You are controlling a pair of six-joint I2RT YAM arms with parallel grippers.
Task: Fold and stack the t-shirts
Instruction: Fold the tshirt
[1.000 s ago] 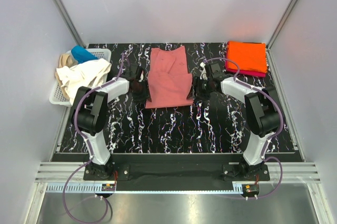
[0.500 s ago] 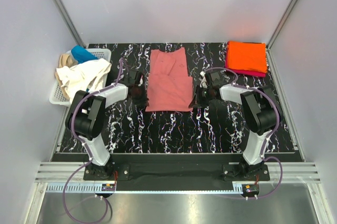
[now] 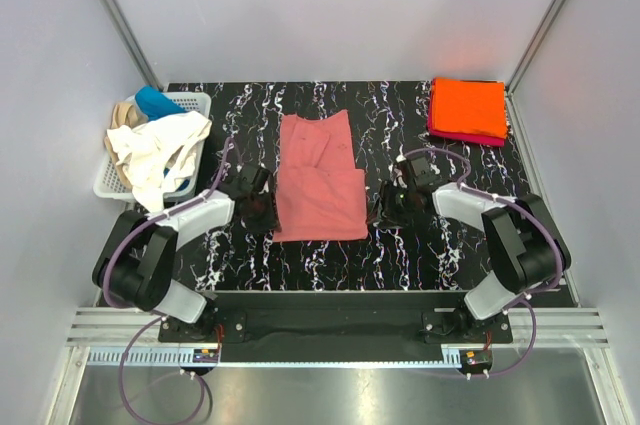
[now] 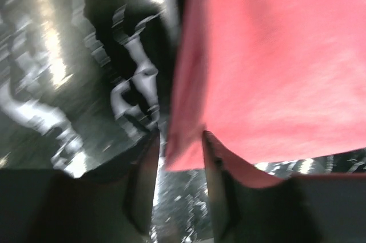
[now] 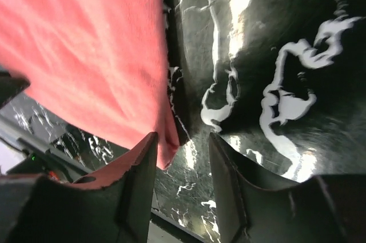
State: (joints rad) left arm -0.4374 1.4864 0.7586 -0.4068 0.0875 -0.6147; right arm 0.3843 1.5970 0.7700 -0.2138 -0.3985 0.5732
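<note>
- At the middle of the black marbled table (image 3: 440,245): the salmon-pink t-shirt (image 3: 320,180) lies flat. Its near half is doubled over, forming a squarer panel, and its narrower part reaches toward the far edge.
- Left gripper (image 3: 258,208): low at the shirt's near left corner. In the left wrist view its fingers (image 4: 142,188) stand apart and the corner of the pink cloth fills the upper part of the gap between them. Whether they clamp it cannot be told, as the view is blurred.
- Right gripper (image 3: 388,207): low at the shirt's near right corner. In the right wrist view its fingers (image 5: 136,183) are spread. The cloth corner lies against one finger, and bare table shows between the cloth and the other finger.
- Far right corner of the table: an orange t-shirt (image 3: 468,107), folded square, rests on a folded magenta t-shirt (image 3: 440,133), of which only the near and left edges show.
- Left edge of the table: a white lattice basket (image 3: 192,102) holds unfolded garments. A cream-white t-shirt (image 3: 155,150) spills over its near rim onto the table, with a tan t-shirt (image 3: 122,113) and a blue t-shirt (image 3: 155,102) behind it.
</note>
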